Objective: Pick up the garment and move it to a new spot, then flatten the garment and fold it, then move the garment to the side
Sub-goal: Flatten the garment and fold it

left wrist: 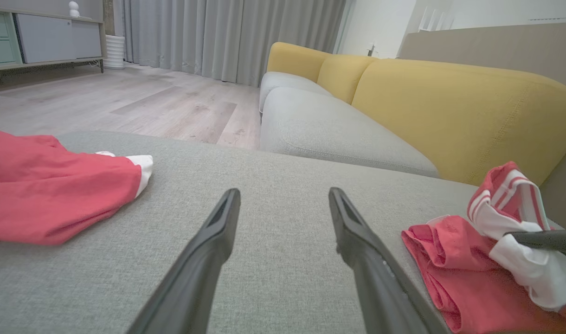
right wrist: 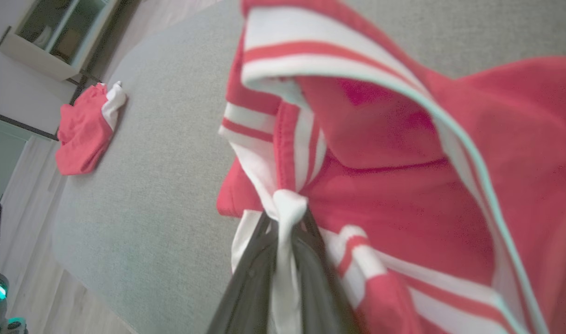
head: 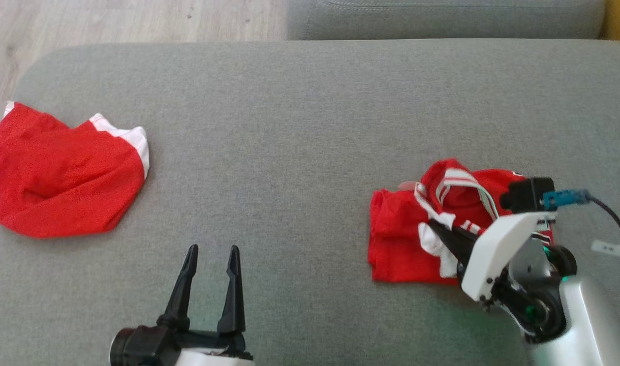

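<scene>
The garment (head: 401, 244) is a crumpled red top with white stripes, lying at the right of the grey cushion (head: 310, 101). My right gripper (head: 433, 224) is shut on a white fold of it. In the right wrist view the white cloth is pinched between the dark fingers of the right gripper (right wrist: 286, 218), and the garment (right wrist: 403, 185) bunches up beyond them. My left gripper (head: 211, 254) stands open over bare cushion near the front edge, apart from the garment. The left wrist view has the left gripper (left wrist: 283, 195) open, the garment (left wrist: 450, 273) to its right.
A second red garment (head: 61, 173) with white trim lies at the cushion's left edge, also seen as a red heap (left wrist: 46, 195). A yellow sofa (left wrist: 450, 102) with a grey seat (head: 442, 18) stands behind. Wooden floor (head: 112, 20) lies beyond the cushion's far left.
</scene>
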